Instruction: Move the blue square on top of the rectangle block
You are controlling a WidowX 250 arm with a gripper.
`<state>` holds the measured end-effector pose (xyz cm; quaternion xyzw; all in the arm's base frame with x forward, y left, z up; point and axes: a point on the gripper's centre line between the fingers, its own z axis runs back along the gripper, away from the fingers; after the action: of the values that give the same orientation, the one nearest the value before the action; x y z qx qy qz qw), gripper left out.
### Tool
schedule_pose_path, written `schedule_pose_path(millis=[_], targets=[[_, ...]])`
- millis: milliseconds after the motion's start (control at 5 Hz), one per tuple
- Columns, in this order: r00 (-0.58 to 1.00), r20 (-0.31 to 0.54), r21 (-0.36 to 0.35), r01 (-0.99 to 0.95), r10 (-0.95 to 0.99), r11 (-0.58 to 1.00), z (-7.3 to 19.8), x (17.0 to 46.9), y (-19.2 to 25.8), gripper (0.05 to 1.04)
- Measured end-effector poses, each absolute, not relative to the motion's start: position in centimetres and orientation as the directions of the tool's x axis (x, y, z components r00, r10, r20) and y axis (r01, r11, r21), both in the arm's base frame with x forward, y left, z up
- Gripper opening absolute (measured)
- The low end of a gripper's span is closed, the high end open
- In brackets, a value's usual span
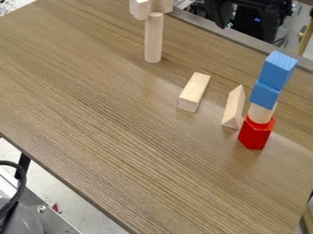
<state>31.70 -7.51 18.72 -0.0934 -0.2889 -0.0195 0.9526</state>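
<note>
Apparently the whole move is left: upper blue wooden cube (277, 72) stacked near the table's (92, 96) right edge, pale rectangular wooden block (195, 91) bare, black gripper (245, 34) open.

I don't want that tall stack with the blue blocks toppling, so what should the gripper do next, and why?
Probably centre the open gripper over the upper blue block before lowering. It tops a narrow stack, on another blue block, a wooden cylinder and a red block, so a sideways nudge could topple it.
</note>
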Motion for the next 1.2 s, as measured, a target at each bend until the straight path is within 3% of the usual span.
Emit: schedule_pose_path(millis=[400, 1000, 1200], targets=[[0.835, 0.550, -0.184, 0.138, -0.014, 0.973, 19.1, 32.6, -9.9, 1.001], [0.842, 0.534, -0.104, 0.153, -0.074, 0.983, 15.4, 34.4, -11.7, 1.001], [0.828, 0.557, -0.095, 0.143, -0.066, 0.985, 15.3, 34.8, -11.8, 1.001]])
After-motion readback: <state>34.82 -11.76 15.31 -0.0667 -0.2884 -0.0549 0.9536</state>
